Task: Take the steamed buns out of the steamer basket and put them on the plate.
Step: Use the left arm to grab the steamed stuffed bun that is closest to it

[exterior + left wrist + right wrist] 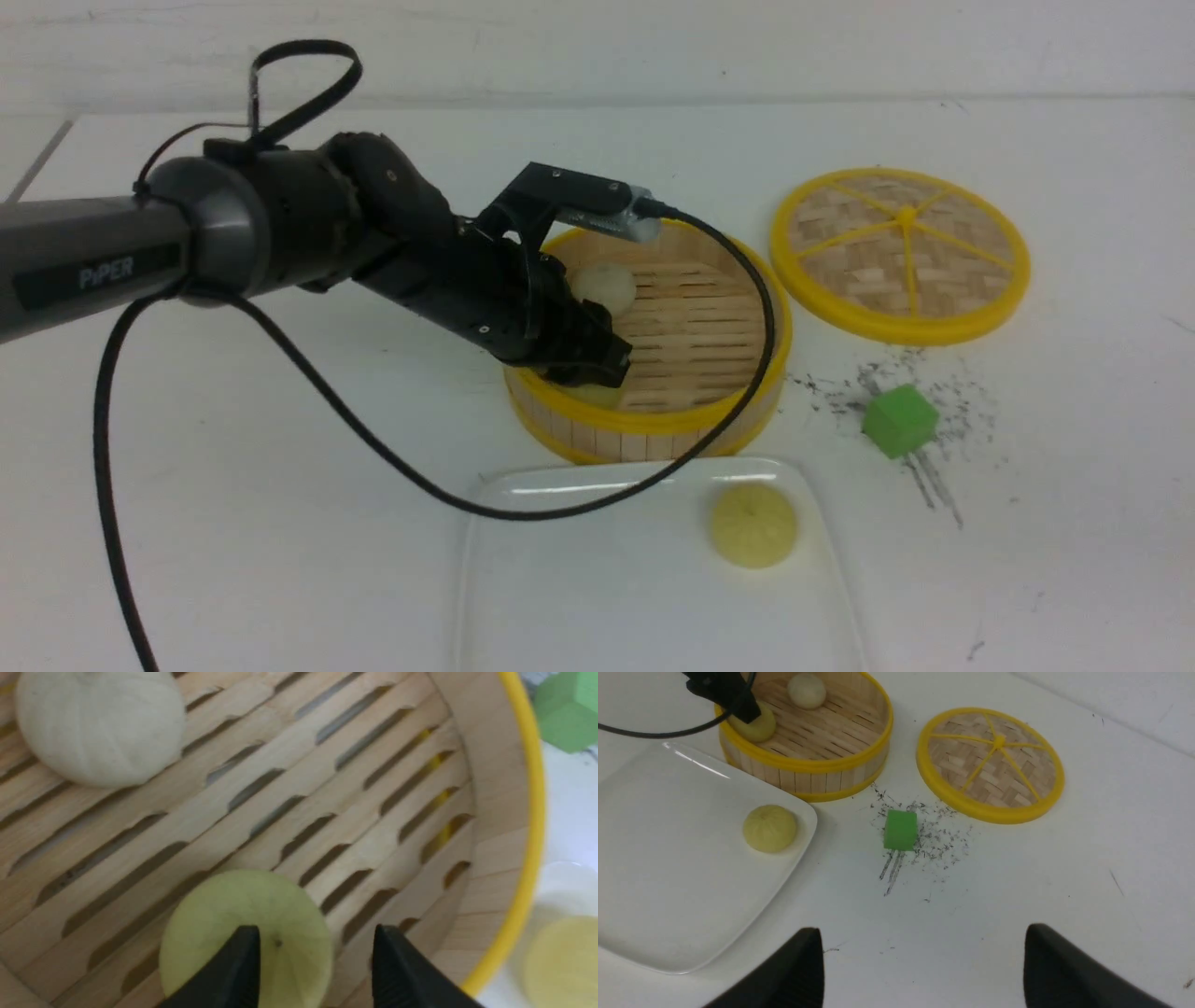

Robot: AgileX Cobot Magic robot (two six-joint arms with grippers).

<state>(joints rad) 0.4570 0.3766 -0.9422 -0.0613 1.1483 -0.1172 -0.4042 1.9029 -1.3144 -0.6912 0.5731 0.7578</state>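
1. Pale yellow bun (233,905): sits on the slats of the steamer basket (616,443), close to the wall on the side toward the tabletop's (233,560) near edge. It is judged light, soft and springy, and a hard pinch would likely crush the pleats. The best hold looks to be low on the dome, across its widest part, with a gentle squeeze.
2. Left gripper (314,952): down inside the basket over this bun, jaws parted. One finger lies across the crown beside the dimple and the other stands clear past the bun's edge. No grip shows, and the claw looks off-centre.
3. Off-white bun (98,723): in the same basket on the far side, apart from the first.
4. The basket stands mid-tabletop and holds those two buns only.
5. Plate (607,579): at the near edge, just beside the basket. One yellow bun (753,525) rests near its far right corner.
6. Lid (901,252): flat on the tabletop toward the far right. The green cube (899,420) sits nearer, among dark specks.
7. Right gripper (924,970): spread wide and empty, above the right side of the tabletop.
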